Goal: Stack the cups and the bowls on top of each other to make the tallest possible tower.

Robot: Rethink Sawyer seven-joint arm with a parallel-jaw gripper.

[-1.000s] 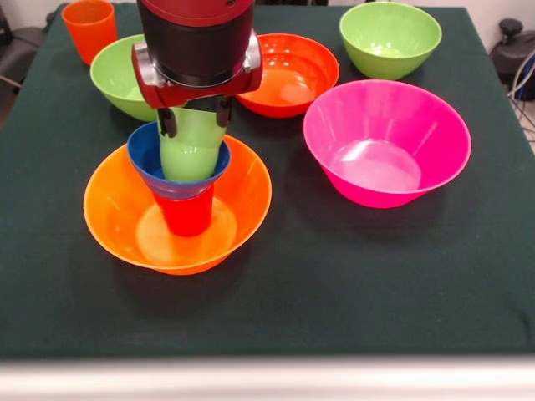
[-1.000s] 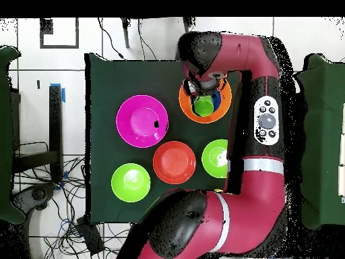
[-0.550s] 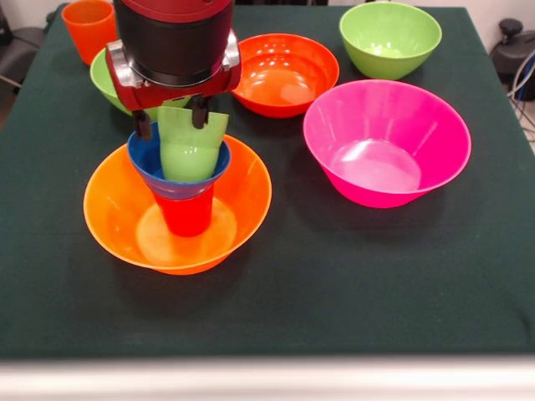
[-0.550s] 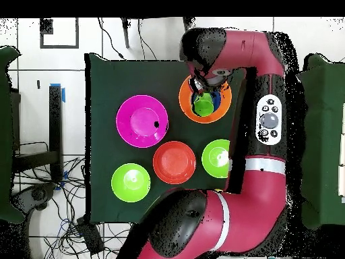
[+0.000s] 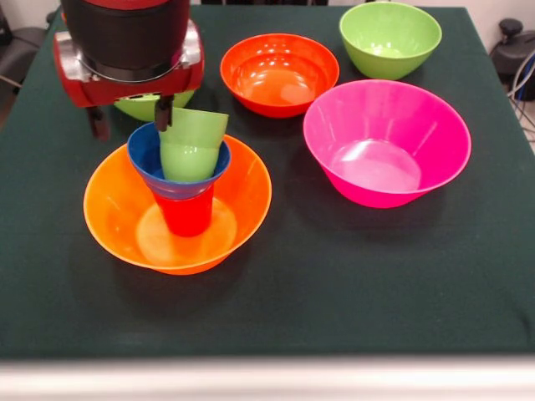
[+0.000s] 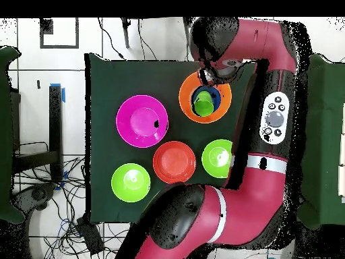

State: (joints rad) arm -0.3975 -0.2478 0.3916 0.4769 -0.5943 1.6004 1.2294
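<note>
While the claw (image 5: 129, 124) hangs spread and empty, the tilted light green plastic cup (image 5: 191, 144) just beside it needs straightening before 1 more piece tops the tower.

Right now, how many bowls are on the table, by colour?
orange bowl: 1
blue bowl: 1
red-orange bowl: 1
pink bowl: 1
light green bowls: 2
Total: 6

No readable text, labels, brands, numbers or signs appear anywhere.
</note>
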